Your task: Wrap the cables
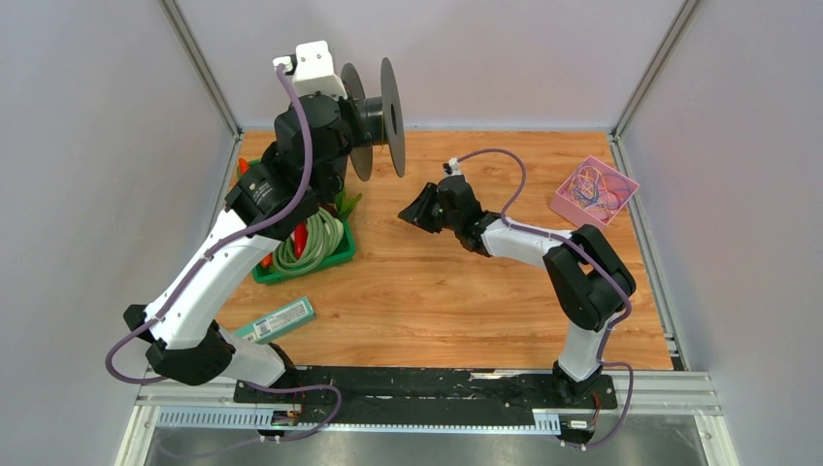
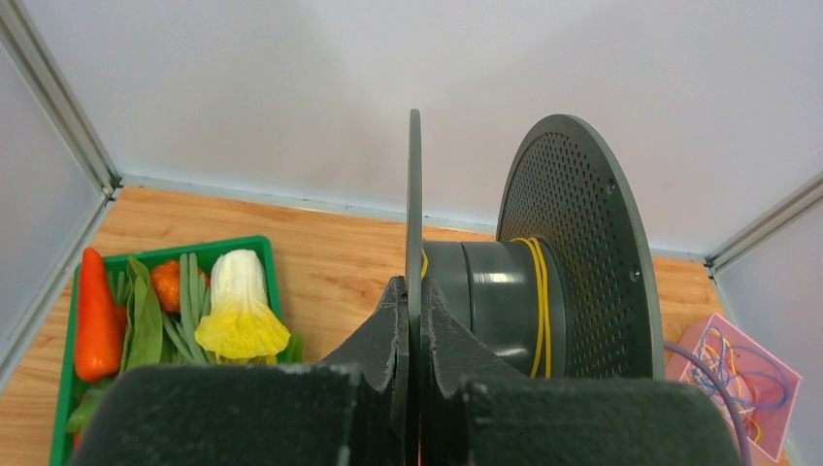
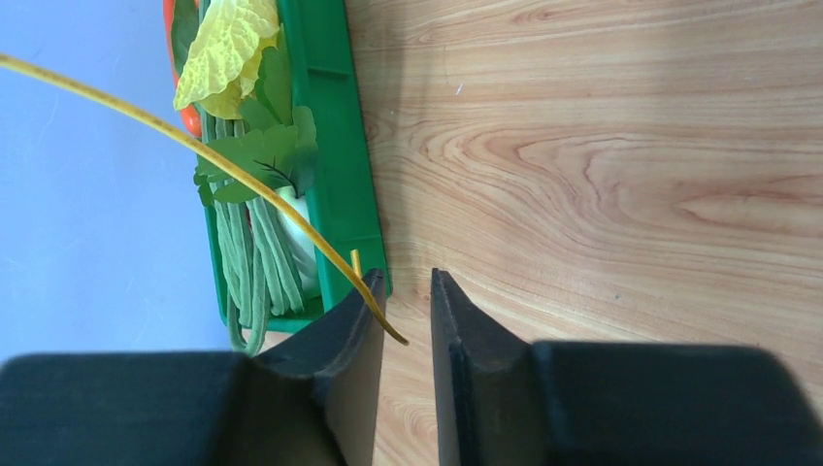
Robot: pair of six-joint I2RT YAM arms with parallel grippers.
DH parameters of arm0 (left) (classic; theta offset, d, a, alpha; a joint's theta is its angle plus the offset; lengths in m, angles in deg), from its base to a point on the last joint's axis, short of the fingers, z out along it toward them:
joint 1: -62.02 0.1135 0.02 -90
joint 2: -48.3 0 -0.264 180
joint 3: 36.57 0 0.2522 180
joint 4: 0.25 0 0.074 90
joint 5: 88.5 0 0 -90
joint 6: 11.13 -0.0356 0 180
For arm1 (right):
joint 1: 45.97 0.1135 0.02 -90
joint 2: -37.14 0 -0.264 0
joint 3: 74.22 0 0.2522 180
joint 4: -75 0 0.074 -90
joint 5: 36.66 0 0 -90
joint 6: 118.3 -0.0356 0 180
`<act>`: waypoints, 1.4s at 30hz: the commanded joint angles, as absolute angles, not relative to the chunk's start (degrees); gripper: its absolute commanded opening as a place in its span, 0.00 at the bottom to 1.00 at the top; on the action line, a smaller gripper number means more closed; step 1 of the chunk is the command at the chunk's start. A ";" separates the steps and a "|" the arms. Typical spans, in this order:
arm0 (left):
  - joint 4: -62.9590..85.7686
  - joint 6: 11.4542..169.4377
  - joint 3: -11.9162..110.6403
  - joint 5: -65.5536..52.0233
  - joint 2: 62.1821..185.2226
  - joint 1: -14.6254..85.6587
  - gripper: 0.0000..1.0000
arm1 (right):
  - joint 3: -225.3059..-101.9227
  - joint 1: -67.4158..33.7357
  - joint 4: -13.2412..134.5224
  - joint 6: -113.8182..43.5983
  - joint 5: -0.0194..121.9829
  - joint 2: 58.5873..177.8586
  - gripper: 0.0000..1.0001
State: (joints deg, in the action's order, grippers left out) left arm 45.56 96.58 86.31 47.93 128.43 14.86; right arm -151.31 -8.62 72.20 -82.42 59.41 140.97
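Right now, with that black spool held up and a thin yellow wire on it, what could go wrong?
The loose end of the thin yellow cable sits just at the tips of the right gripper, whose jaws stand apart, so it may slip away. The left gripper clamps the black plastic spool by one thin disc only; a tug might twist it. The cable runs clear of the green plastic tray of vegetables and its leaves.

A yellow cable [image 3: 194, 152] stretches diagonally, seemingly taut; coloured cables [image 1: 592, 187] lie tangled far right.
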 commanded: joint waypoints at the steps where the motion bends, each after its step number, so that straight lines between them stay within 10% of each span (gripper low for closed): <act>1: 41.19 98.20 87.06 47.46 127.49 15.08 0.00 | -151.96 -8.61 73.72 -82.08 59.40 139.18 0.22; 7: 40.49 96.71 86.18 48.25 127.49 15.26 0.00 | -151.00 -8.61 72.05 -81.12 60.54 138.04 0.00; 24: 32.14 97.58 63.78 43.87 124.59 19.83 0.00 | -139.48 -6.51 54.75 -24.12 84.71 110.29 0.00; 42: 41.11 104.97 62.45 38.33 130.13 21.94 0.00 | -155.38 0.44 37.77 7.37 96.06 101.74 0.00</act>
State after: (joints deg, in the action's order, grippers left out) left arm 42.46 102.40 60.98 39.67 130.95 21.57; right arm -150.09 -0.34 38.84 -1.79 94.05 104.25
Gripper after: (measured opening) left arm 0.030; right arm 0.010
